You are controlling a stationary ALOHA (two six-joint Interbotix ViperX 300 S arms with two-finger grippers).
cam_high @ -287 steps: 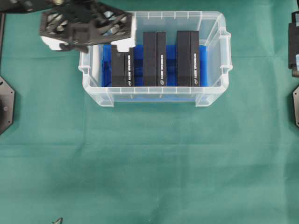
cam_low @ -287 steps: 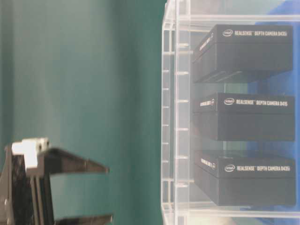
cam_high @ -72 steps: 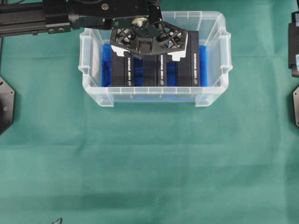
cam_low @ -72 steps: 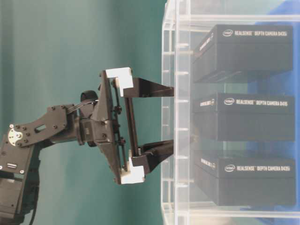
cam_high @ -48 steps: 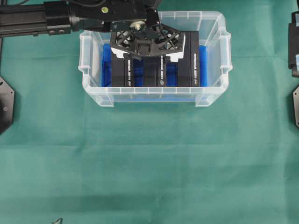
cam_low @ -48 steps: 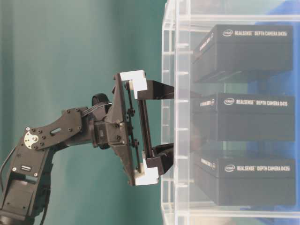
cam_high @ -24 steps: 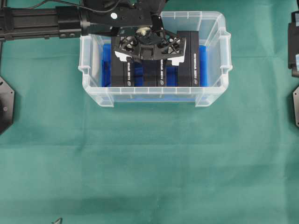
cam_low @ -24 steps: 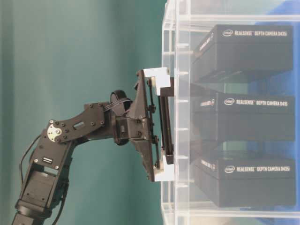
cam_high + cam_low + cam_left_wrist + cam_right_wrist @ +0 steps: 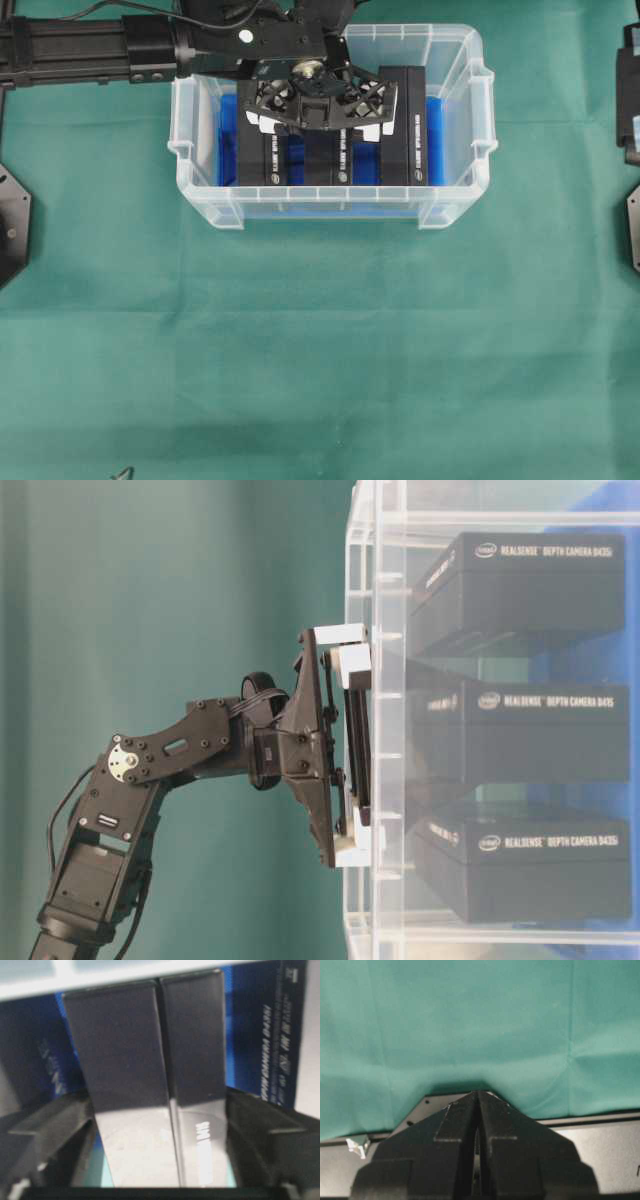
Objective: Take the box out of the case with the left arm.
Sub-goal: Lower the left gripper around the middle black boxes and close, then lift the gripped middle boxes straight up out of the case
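Observation:
The clear case with its blue bottom holds three upright black boxes in a row. My left gripper reaches down into it over the middle box. In the left wrist view its black fingers lie against both long sides of that box, so the gripper is shut on it. From table level the gripper's white fittings sit at the case wall, level with the middle box. My right gripper is shut and holds nothing, well above the green cloth.
A black box stands left of the held one and another right of it, with narrow blue gaps between. Green cloth covers the table round the case. The right arm's parts stay at the far right edge.
The left gripper sank deeper into the case around the middle box. Its jaws then drew in from wide open until they met the box's sides. The right arm has not moved.

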